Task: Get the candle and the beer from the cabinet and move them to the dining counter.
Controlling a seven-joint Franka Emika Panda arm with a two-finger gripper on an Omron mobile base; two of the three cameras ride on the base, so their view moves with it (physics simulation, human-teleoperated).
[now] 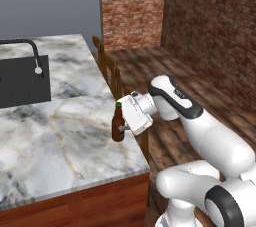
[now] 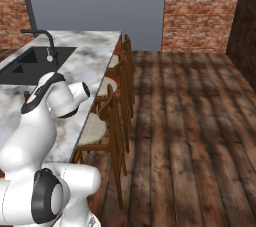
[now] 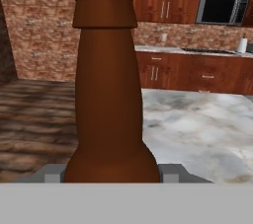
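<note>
Brown glass beer bottle with green cap [image 1: 118,123] stands upright near the marble counter [image 1: 60,136] edge, gripper [image 1: 121,129] apparently clamped on it. Confirm base contact, then release straight.

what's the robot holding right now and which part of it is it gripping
The end effector holds the beer bottle upright, gripped low on its body, above the dining counter.

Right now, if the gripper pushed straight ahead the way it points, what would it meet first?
The beer bottle: it stands upright directly ahead of the gripper, seemingly already between its fingers, above the marble counter.
</note>
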